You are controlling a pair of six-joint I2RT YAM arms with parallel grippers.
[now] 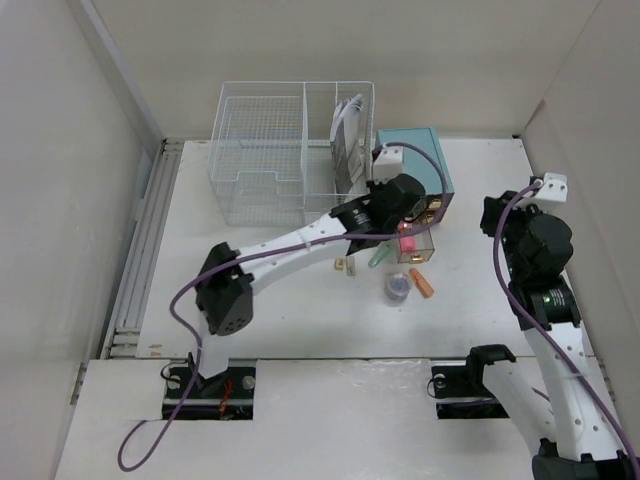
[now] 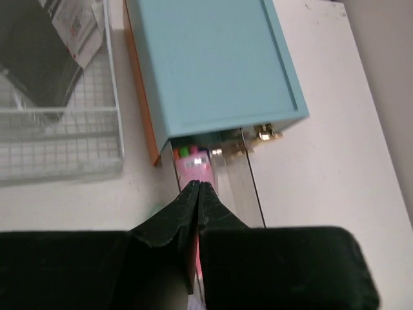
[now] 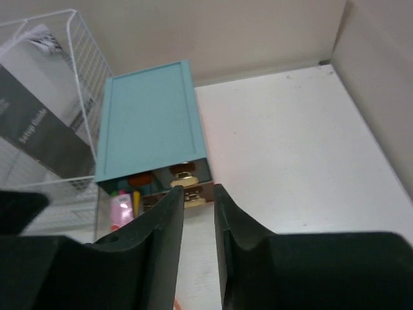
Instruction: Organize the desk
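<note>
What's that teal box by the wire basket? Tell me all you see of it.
The teal box is a small chest with a flat painted top and an orange-brown side. Its front has small drawers with brass knobs. One clear-walled drawer is pulled out, pink and other coloured bits inside. It sits on the white desk beside the wire basket. The shut left gripper hangs over the open drawer.

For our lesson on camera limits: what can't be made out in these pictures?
Top view: the open drawer, partly hidden by the left arm.
Left wrist view: whether the shut left gripper touches the pink item; fingers cover it.
Right wrist view: the booklet, cut by the left edge.
</note>
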